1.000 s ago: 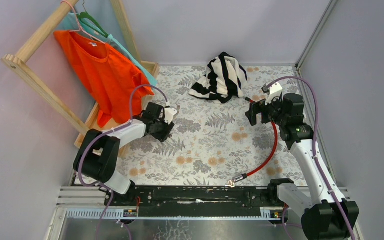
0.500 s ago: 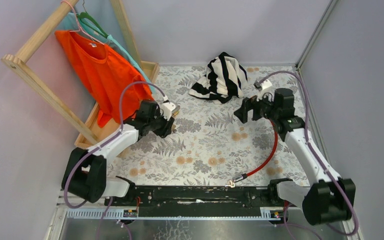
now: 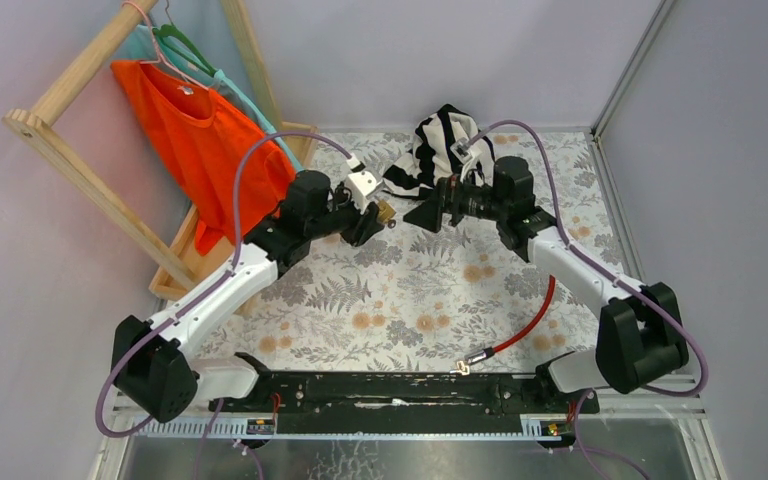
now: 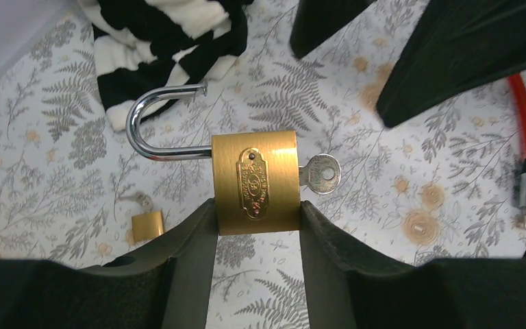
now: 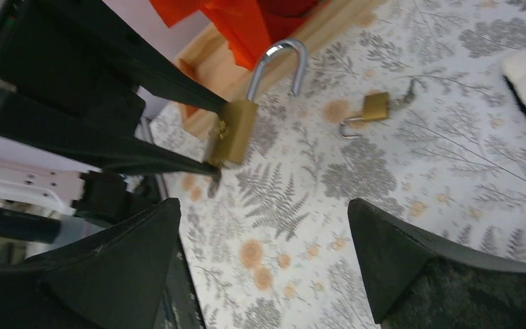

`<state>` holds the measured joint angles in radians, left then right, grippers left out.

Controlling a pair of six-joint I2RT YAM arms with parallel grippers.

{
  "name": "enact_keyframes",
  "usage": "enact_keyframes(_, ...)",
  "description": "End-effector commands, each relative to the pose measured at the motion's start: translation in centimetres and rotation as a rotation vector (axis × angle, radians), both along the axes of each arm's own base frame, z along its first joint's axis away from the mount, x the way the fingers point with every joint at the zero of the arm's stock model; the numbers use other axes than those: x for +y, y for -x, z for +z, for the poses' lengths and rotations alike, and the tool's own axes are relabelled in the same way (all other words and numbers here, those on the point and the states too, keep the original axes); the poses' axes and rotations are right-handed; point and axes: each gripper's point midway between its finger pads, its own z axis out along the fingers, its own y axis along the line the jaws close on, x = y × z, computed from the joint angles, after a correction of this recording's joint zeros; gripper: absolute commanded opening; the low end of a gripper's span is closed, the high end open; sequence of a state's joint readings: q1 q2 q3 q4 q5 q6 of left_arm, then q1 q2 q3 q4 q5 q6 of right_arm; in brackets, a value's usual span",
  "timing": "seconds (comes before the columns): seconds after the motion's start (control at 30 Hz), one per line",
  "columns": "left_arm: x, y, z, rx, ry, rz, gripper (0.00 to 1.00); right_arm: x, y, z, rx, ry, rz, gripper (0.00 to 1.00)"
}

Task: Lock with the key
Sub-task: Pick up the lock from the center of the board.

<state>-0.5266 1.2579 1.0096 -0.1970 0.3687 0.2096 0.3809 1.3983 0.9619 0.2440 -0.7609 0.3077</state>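
Item, nearest my bases: red cable lock [image 3: 530, 318], lying curved on the fern-patterned table [image 3: 400, 300] at the lower right of the overhead view, with its metal end toward the lower centre. Item, mid-table: my left gripper [image 4: 257, 205], clamped on the two sides of a brass padlock [image 4: 257, 179] that is held up off the table. Its shackle [image 4: 152, 127] is swung open with the free end unseated. A key [image 4: 322, 173] sits in the keyhole, its bow sticking out on the side opposite the shackle. Item, facing it from the right: my right gripper [image 5: 261, 205], fingers spread wide apart and holding nothing, its tips near the padlock but not touching it. Item, on the table beneath the held padlock: a second, smaller brass padlock [image 5: 374, 106], shackle open, with a small key at it; whether that key is inserted or only lying against it I cannot tell. Item, farther back, upper centre: black-and-white striped garment [image 3: 447, 150], heaped. Item, farthest, upper left: wooden rack [image 3: 70, 160] carrying an orange shirt [image 3: 205, 145] and a teal garment [image 3: 143, 45] on hangers.
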Motion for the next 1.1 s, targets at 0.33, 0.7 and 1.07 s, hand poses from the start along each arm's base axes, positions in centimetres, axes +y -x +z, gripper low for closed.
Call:
enact_keyframes(0.33, -3.8, -0.2, 4.8, -0.113, 0.118, 0.012, 0.00, 3.5, 0.8, 2.8, 0.093, -0.204, 0.063, 0.74)
enact_keyframes(0.7, -4.0, -0.2, 4.7, -0.119, 0.113, 0.021, 0.00, 4.3, 1.2, 1.5, 0.147, -0.209, 0.079, 0.60)
enact_keyframes(1.07, -4.3, 0.1, 4.6, -0.117, 0.113, 0.004, 0.00, 4.9, 0.6, 1.5, 0.185, -0.232, 0.076, 0.50)
